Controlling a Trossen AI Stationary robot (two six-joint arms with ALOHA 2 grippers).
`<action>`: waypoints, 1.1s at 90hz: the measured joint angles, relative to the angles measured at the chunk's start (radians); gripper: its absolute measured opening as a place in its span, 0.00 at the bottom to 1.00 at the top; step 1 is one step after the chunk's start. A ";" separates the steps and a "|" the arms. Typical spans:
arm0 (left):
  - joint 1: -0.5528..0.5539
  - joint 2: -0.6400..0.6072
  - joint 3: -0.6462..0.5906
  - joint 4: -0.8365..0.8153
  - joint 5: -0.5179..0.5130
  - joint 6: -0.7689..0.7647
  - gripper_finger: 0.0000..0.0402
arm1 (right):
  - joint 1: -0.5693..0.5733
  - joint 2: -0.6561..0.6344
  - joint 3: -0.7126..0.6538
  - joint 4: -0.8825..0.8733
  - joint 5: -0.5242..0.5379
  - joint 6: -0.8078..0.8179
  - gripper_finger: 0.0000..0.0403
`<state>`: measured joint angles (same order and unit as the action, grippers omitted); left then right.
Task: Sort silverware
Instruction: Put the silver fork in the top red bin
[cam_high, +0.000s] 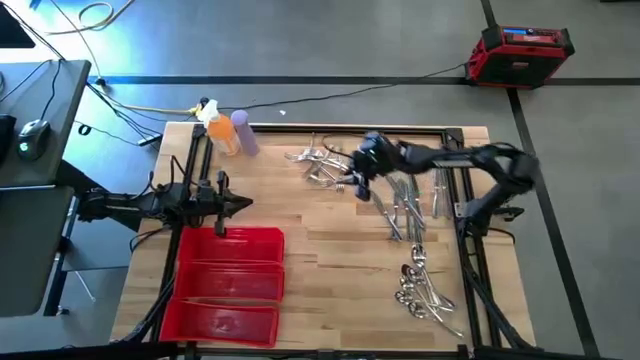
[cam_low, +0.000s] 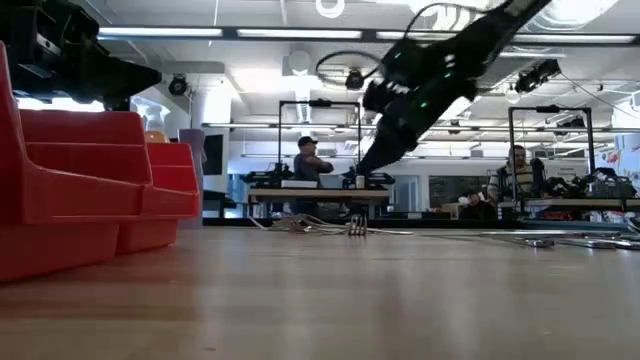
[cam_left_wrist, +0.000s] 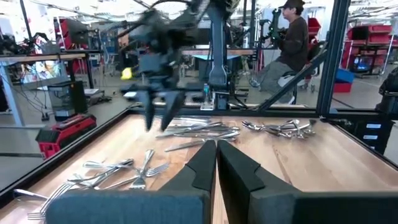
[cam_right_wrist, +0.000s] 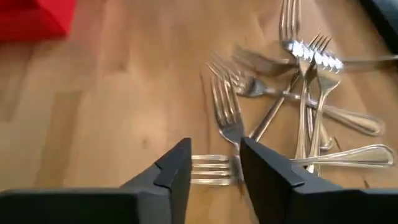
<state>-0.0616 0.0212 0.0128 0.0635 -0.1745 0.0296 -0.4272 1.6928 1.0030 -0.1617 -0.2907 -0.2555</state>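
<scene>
Silver forks (cam_right_wrist: 298, 87) piled on wooden table (cam_high: 330, 240), right gripper (cam_right_wrist: 214, 167) fingers parted over one fork (cam_right_wrist: 214, 169), left gripper (cam_left_wrist: 216, 163) clenched above red tray (cam_high: 232, 285).

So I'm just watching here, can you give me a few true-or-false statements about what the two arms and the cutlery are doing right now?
1. The right end effector is open, with a fork lying between its fingers. True.
2. The red tray already holds several forks. False: its compartments look empty.
3. The left end effector is shut and waits near the red tray's far edge. True.
4. The spoons are heaped beside the orange bottle. False: they lie near the table's right front; the bottle stands at the back left.
5. The left end effector carries a knife. False: it holds nothing.
</scene>
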 joint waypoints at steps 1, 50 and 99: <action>0.000 0.000 0.000 0.000 0.000 0.000 0.00 | -0.004 0.014 0.013 -0.013 0.000 -0.009 0.33; 0.000 0.000 0.000 0.000 0.000 0.000 0.00 | -0.031 0.349 0.284 -0.258 0.126 -0.147 0.33; 0.000 0.000 0.000 0.000 0.000 0.000 0.00 | 0.054 0.375 0.249 -0.243 0.303 -0.042 0.28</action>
<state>-0.0614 0.0216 0.0128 0.0639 -0.1748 0.0296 -0.3731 2.0681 1.2522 -0.4050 0.0119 -0.2972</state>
